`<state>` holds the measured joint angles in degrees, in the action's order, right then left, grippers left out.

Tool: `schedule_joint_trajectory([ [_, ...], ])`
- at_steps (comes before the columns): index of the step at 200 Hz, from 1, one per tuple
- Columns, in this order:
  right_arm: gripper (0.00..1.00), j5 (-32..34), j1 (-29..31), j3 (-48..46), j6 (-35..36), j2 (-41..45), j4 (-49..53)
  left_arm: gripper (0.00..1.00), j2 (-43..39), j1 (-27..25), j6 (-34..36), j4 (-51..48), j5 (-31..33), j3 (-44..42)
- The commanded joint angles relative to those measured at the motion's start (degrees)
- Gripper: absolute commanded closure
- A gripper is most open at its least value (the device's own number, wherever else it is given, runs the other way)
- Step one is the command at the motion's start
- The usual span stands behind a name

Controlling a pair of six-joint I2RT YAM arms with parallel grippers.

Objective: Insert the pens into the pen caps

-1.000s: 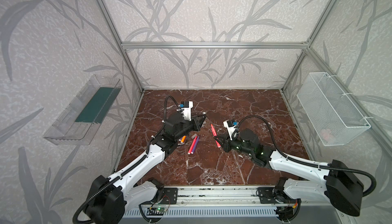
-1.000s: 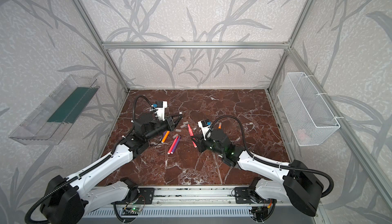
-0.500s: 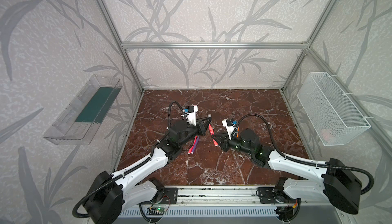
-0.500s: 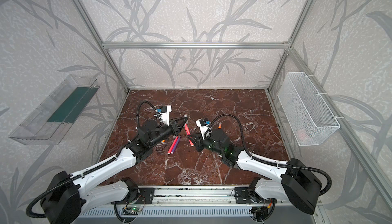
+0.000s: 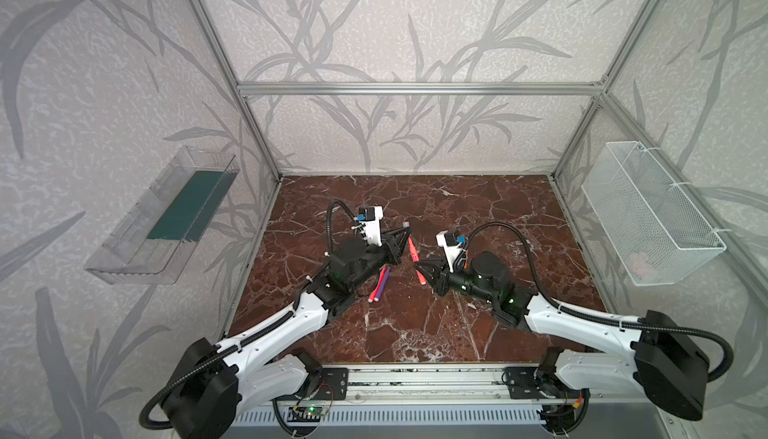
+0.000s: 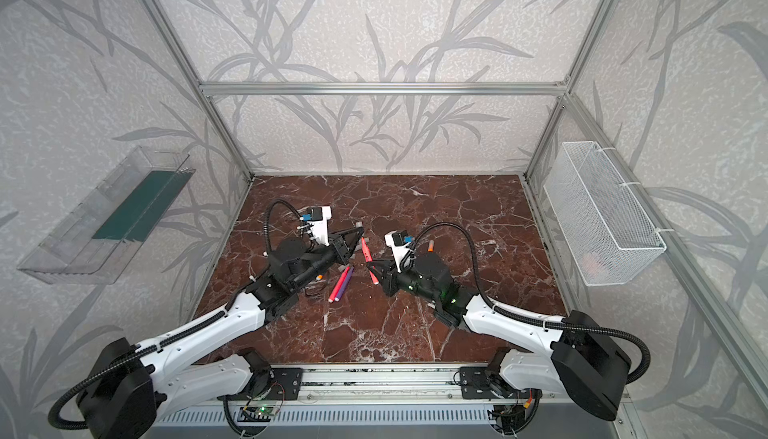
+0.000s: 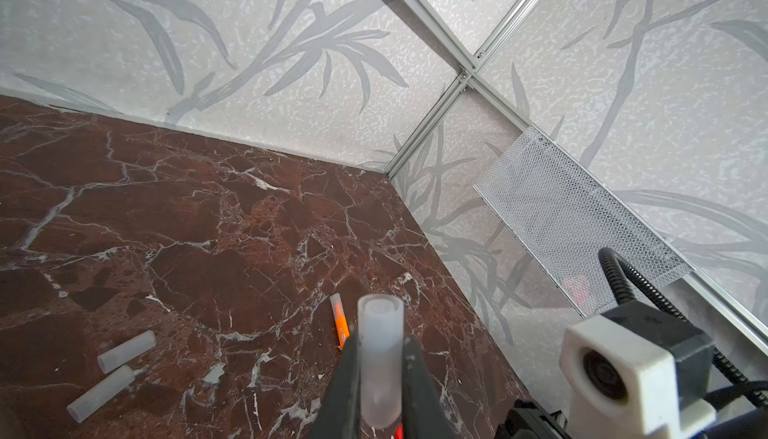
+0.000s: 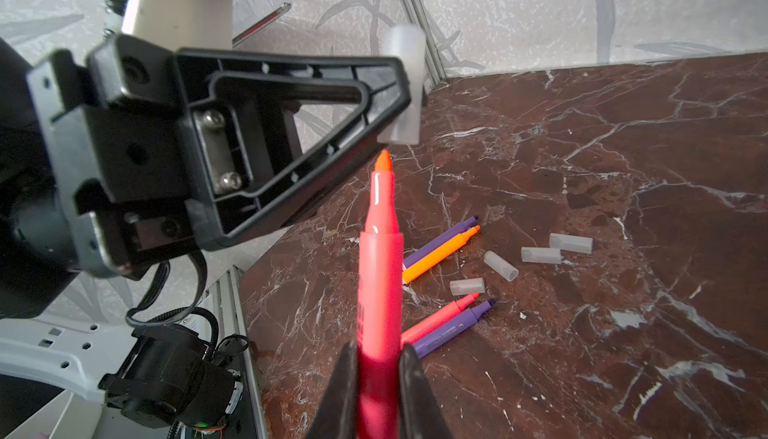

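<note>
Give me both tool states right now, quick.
Left tool: closed, holding a pen cap.
Right tool: closed, holding a pink-red pen.

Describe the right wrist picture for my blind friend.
The right gripper holds a pink-red marker pen, tip nearly at the translucent white plastic cap in the left gripper. Four pens and four caps lie on the marble table.

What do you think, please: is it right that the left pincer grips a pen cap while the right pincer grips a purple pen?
Not quite: the right wrist view shows the right pincer gripping a pink-red pen, not a purple one. The left pincer does grip a pen cap.
</note>
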<state>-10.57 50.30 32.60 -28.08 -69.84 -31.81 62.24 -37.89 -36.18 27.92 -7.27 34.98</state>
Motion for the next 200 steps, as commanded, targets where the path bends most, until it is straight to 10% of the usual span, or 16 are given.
schedule_joint_trajectory([
  [1, 1.0, 0.0, 0.3, 0.9, -0.4, -0.8, -1.8, 1.0, -1.1, -0.3, -0.3, 2.1, 0.3, -0.4],
  [200, 1.0, 1.0, 0.3, 0.9, -0.2, 0.3, -3.5, 1.0, -0.1, -0.8, -1.0, 5.0, -1.7, -1.3],
])
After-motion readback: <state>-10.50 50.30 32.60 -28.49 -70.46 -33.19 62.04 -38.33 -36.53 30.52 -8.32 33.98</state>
